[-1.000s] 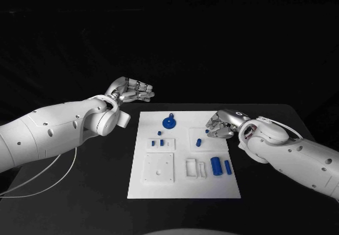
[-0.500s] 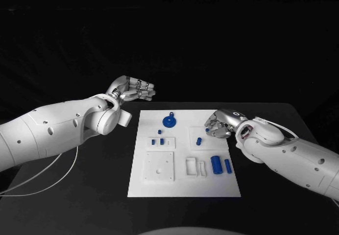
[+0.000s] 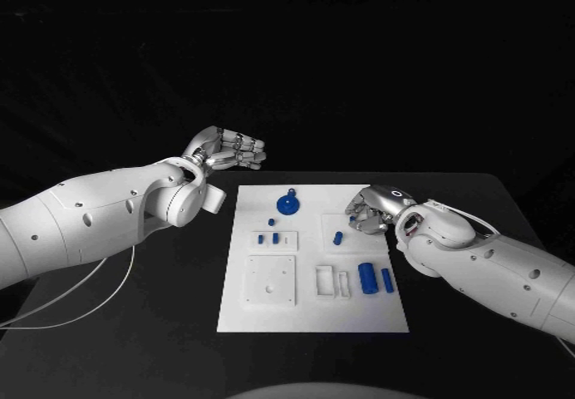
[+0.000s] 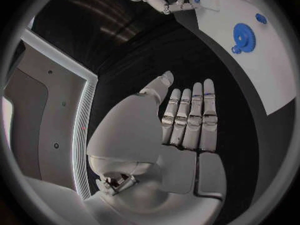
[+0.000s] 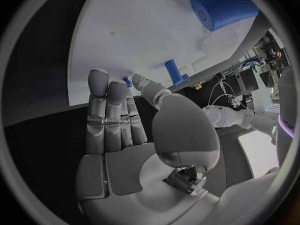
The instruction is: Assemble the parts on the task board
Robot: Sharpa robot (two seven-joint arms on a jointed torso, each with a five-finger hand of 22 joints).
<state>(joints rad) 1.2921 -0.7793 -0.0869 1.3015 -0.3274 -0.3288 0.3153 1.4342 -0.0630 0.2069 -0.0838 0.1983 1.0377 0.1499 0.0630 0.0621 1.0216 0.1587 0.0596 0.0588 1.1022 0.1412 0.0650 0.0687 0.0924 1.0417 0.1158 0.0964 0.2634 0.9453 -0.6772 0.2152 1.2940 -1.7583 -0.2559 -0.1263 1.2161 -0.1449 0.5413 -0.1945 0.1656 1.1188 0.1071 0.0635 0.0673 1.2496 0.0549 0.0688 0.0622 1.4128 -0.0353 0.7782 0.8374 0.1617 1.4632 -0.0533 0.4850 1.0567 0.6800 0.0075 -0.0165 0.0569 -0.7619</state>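
The white task board (image 3: 312,307) lies mid-table. On it are a blue gear (image 3: 287,204) at the far end, a short blue peg (image 3: 338,240), a thick blue cylinder (image 3: 368,278) and a slim blue bar (image 3: 387,281). My right hand (image 3: 371,212) hovers over the board's far right edge, just beyond the peg (image 5: 174,71). Its fingers (image 5: 107,110) are curled in towards the thumb and hold nothing. A speck of blue shows past their tips; I cannot tell which part it is. My left hand (image 3: 228,151) hangs off the board's far left corner, fingers (image 4: 190,115) straight and empty, the gear (image 4: 244,35) ahead of it.
Small blue pieces (image 3: 268,239) stand in a white holder left of the peg, with one more (image 3: 272,224) above them. A square white plate (image 3: 271,283) and white brackets (image 3: 330,281) take up the board's near half. Black table (image 3: 156,316) surrounds the board.
My right hand has edged a little to the left, further over the board's right edge. My left hand has barely shifted. The parts lie as before.
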